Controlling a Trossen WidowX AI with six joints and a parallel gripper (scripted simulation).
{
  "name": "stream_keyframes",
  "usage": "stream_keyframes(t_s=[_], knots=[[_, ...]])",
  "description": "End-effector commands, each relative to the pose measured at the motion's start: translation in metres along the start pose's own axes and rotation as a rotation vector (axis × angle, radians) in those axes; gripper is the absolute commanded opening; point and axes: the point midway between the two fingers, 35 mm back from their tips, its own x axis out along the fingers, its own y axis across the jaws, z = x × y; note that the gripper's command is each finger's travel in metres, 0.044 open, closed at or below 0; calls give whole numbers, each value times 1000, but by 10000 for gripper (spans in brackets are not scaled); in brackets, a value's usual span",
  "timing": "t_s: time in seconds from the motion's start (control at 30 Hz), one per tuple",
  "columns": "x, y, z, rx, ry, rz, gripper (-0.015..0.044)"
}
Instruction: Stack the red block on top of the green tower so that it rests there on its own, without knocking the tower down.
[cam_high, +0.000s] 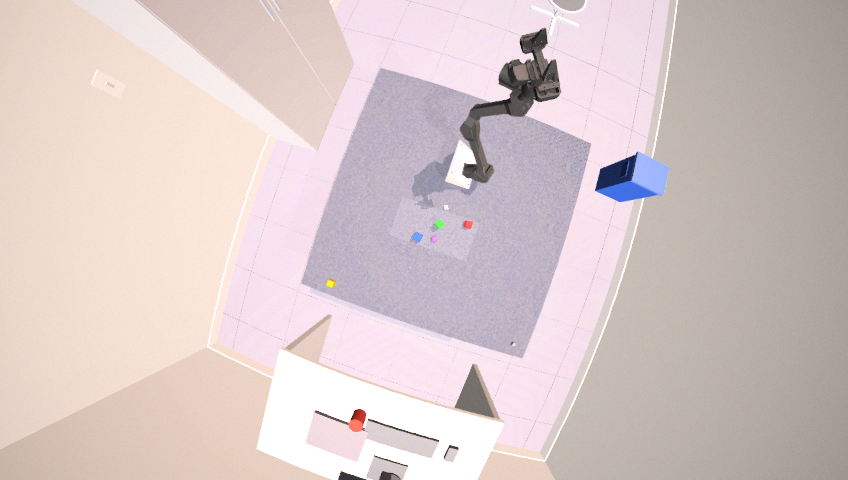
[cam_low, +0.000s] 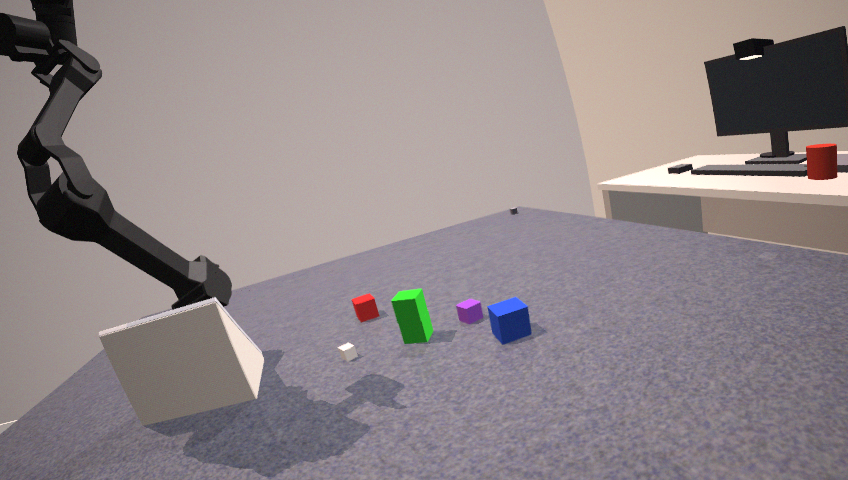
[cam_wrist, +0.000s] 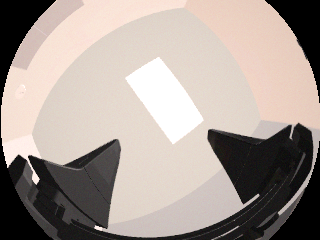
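Grey speckled table top (cam_low: 595, 333) is seen with beige walls around it and a white desk (cam_low: 714, 184) with a monitor (cam_low: 779, 83) behind. Red block (cam_low: 364, 307) is placed on the table, just beside the green tower (cam_low: 411, 315) but apart from it. Tower is standing upright. Purple cube (cam_low: 468, 311) and blue cube (cam_low: 509, 320) are set on its other side; a small white cube (cam_low: 347, 351) is nearer the arm's white base box (cam_low: 178, 362). Gripper (cam_wrist: 167, 160) is spread wide with nothing held (only ceiling and a bright panel are seen between the fingers). It is raised well away from the blocks.
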Motion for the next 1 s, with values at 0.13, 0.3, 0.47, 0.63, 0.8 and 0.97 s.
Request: stream_keyframes(t_s=[0.13,0.3,0.47,0.63,0.8,0.97], knots=[[-13,-23,-48,-126,133,-41,440],[-37,-61,-109,-300,316,-98,440],[-72,-110,-169,-476,485,-132,440],[-113,-167,-215,-684,685,-169,440],[-162,-233,-246,-895,894,-216,440],[-211,-300,-255,-1089,1097,-276,440]])
